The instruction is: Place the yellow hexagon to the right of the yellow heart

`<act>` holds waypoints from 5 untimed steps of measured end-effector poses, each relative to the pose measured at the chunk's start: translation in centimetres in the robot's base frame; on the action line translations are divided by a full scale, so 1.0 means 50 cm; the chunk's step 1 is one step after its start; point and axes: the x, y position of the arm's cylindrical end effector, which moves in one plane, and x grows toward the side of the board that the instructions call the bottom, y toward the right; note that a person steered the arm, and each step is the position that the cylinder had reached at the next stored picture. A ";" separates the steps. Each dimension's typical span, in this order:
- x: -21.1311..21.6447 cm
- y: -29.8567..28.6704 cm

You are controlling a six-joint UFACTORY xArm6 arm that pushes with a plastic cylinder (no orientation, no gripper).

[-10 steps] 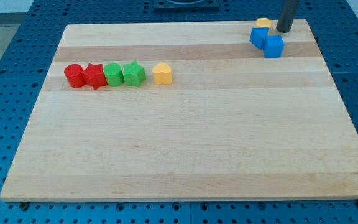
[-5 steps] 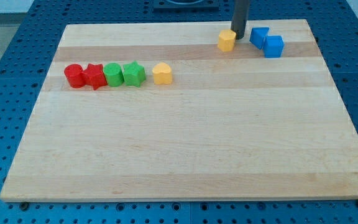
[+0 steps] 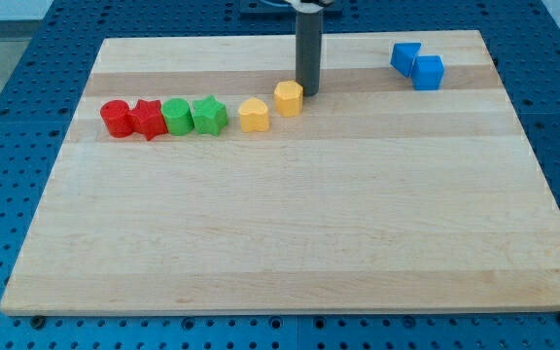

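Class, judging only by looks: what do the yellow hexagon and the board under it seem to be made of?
Yellow hexagon: probably moulded or printed plastic, since its colour is uniform and matte with soft edges. Board: pale wood, shown by lengthwise grain and plank-like bands, with a smooth, low-sheen finish.

The bench [image 3: 290, 224] is pale wood, smooth and matt, with visible grain strips. The yellow hexagon [image 3: 288, 98] and yellow heart [image 3: 253, 115] look like matt plastic.

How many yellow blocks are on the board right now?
2. The yellow heart ends the row on the view's left; the yellow hexagon sits just to its upper right, with my tip at the hexagon's right edge. None appears hidden.
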 end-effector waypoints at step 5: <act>0.008 -0.059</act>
